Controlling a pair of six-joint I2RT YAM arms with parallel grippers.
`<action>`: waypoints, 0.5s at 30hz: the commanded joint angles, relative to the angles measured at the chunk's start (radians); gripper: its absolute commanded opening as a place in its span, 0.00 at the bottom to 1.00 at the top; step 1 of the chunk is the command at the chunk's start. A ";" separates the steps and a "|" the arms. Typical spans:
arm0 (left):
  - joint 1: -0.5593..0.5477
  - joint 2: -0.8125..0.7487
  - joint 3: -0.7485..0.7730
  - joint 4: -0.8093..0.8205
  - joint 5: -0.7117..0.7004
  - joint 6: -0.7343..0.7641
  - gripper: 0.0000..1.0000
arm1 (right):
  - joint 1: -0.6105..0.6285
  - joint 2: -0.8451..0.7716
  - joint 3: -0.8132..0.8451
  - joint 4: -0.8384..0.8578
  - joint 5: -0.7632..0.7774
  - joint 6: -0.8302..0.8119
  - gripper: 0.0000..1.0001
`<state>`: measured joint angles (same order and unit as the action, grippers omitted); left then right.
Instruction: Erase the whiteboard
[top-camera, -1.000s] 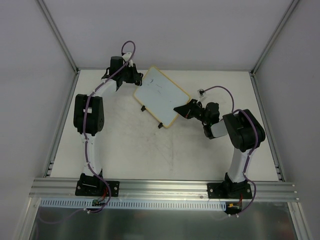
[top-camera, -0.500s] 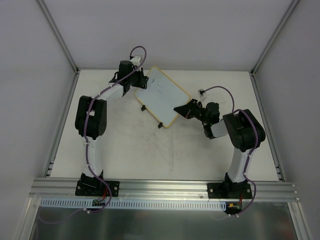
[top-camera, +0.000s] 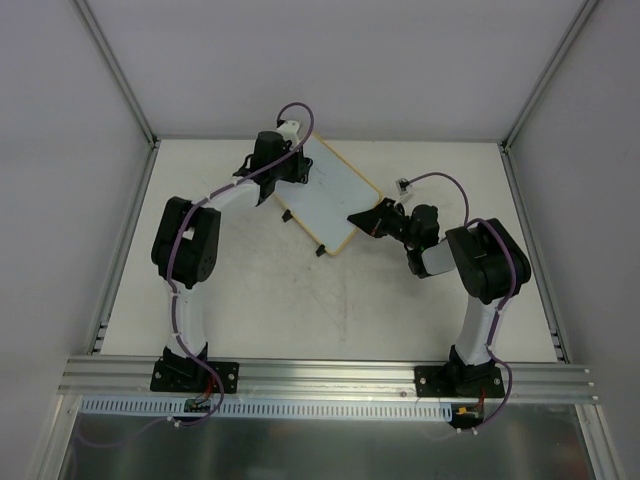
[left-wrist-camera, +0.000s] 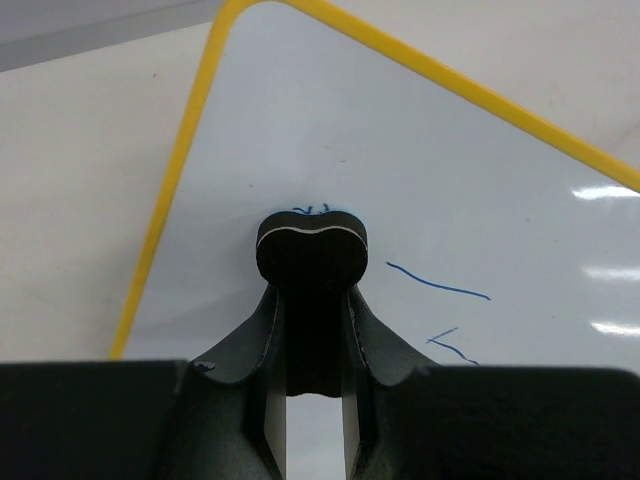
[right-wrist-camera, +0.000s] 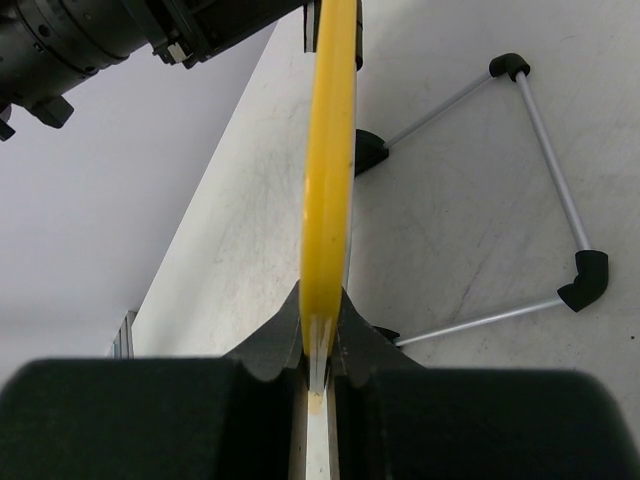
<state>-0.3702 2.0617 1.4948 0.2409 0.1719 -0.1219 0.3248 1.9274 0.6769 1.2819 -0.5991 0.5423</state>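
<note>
While both arms reach toward the far middle of the table (top-camera: 300, 310), I see the whiteboard (top-camera: 335, 200) there, lying diagonal in the top view between the 2 grippers. Left gripper (left-wrist-camera: 312, 300) is clamped on a small black block (left-wrist-camera: 312, 245), 1 finger on each side of it. Block sits against the white face near a rounded corner, just inside the yellow frame. A bit of blue scribble (left-wrist-camera: 312, 209) peeks out at the block's far edge. 2 more blue strokes (left-wrist-camera: 438, 284) lie just right of the block, not touching it. Right gripper (right-wrist-camera: 320, 345) pinches the board's yellow edge, seen end-on in the right wrist view, fingers tight on both faces. Wire stand (right-wrist-camera: 545, 160) with black corner pieces shows right of that edge. 2 black tabs (top-camera: 286, 216) sit on the board's near-left edge. Can't tell if the board touches the table.
</note>
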 joint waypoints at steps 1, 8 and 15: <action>-0.130 -0.014 -0.047 -0.002 0.150 -0.055 0.00 | 0.034 0.001 0.029 0.252 -0.120 -0.042 0.00; -0.194 -0.035 -0.057 -0.012 0.201 -0.039 0.00 | 0.036 -0.002 0.029 0.250 -0.126 -0.044 0.00; -0.208 -0.061 -0.091 -0.043 0.285 -0.035 0.00 | 0.036 -0.001 0.032 0.250 -0.130 -0.039 0.00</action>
<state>-0.5011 1.9961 1.4406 0.2577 0.2611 -0.1215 0.3233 1.9274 0.6769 1.2751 -0.5987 0.5426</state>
